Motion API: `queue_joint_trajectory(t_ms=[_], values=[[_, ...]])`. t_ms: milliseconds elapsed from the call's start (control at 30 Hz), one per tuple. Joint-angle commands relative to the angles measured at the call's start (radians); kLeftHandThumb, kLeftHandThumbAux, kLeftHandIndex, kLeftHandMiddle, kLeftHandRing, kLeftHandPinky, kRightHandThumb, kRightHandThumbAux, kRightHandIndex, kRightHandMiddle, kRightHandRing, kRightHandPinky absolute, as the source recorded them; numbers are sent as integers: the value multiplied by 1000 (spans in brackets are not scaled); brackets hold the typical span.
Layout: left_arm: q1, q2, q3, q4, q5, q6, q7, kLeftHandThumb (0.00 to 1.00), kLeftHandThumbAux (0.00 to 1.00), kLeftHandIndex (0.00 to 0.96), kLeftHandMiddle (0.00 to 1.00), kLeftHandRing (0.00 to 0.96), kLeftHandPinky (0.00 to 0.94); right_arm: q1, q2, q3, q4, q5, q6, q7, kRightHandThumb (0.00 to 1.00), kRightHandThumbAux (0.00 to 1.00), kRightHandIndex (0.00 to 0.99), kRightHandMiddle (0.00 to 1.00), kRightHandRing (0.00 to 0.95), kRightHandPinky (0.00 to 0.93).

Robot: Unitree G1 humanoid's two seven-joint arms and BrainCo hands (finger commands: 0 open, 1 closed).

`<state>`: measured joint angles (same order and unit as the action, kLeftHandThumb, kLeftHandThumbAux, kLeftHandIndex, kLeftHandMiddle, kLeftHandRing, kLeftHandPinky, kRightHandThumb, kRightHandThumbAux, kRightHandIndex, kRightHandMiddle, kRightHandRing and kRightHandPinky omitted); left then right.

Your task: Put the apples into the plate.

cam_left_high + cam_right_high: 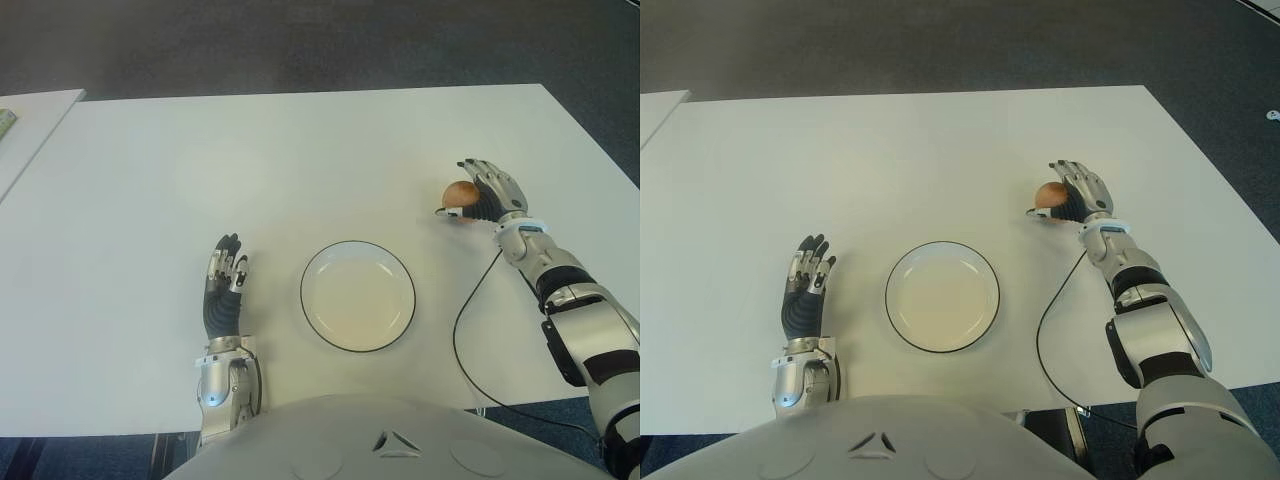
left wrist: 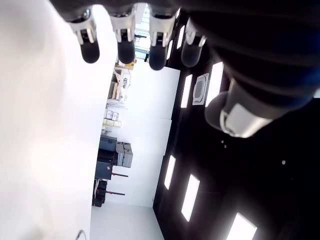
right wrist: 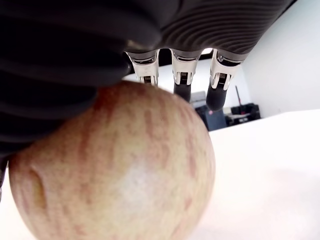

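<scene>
Black-fingered and open, the robot's right hand (image 1: 487, 193) cups a red-streaked apple (image 1: 458, 193) against its palm, well to the right of the plate (image 1: 357, 295) and slightly beyond it. In the right wrist view the apple (image 3: 112, 170) fills the palm, fingers (image 3: 181, 75) extended past it. Left of the plate, the left hand (image 1: 224, 285) shows with fingers straight and relaxed, holding nothing, over the white table (image 1: 250, 160).

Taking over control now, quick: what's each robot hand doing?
Left robot hand: open, holding nothing, left of the plate.
Right robot hand: around the apple, right of the plate; a firm grasp cannot be told.
</scene>
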<state>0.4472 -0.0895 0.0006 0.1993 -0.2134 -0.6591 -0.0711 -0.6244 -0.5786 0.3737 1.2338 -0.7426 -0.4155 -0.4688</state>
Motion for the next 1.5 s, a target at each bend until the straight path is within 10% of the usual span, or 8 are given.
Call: queue_joint_trajectory(t_ms=[33,1500], values=[[-35,-39,19,170,14,-22,3,160,576,107,89,58,64,24,34,19,34,13,29,24,389,478,6,6,5,67],[-41,-41,26,175,-21,-10,-27,153,601,123,100,60,55,67,84,61,82,48,38,62,402,523,77,51,64,142]])
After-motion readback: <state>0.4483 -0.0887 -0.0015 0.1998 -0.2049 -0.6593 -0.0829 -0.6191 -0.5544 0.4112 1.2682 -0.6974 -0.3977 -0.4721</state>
